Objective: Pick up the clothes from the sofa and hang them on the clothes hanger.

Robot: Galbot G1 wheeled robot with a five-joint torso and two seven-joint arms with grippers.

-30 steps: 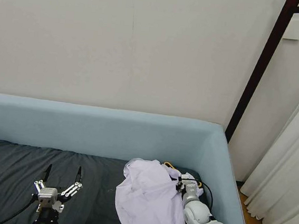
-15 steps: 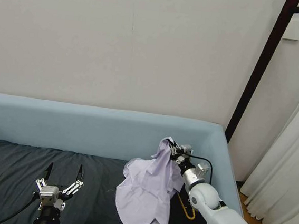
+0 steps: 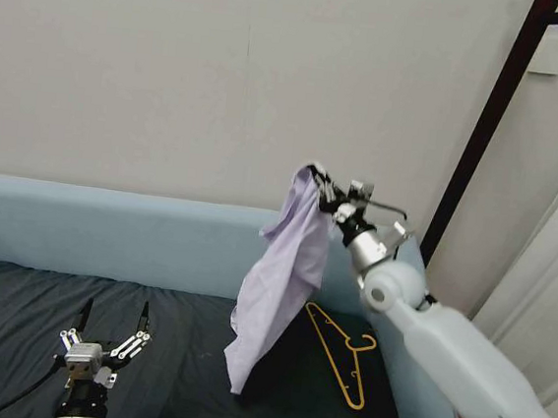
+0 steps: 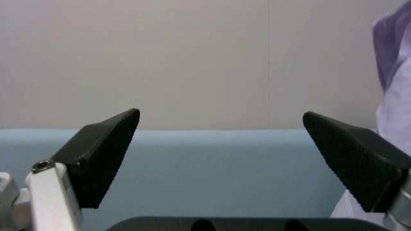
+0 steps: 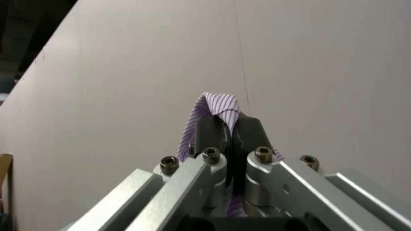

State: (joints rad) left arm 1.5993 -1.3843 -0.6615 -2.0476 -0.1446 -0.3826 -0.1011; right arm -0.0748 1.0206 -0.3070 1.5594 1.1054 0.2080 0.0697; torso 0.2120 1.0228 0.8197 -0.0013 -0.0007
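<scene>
I have the right gripper (image 3: 324, 198) at centre frame, above the sofa (image 3: 108, 237) back, its 2 fingers clamped tight on a fold of the lilac striped shirt (image 3: 282, 279). The shirt hangs from it, hem down near the dark seat cushion (image 3: 12, 312). A yellow hanger (image 3: 339, 358) lies on the seat just right of the shirt. At lower left, my left gripper (image 3: 108, 339) sits over the seat, fingers spread wide and holding nothing.

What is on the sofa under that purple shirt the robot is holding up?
A yellow hanger lies on the dark seat, just right of the shirt hanging from the right hand. The seat directly behind the shirt's lower edge is covered.
</scene>
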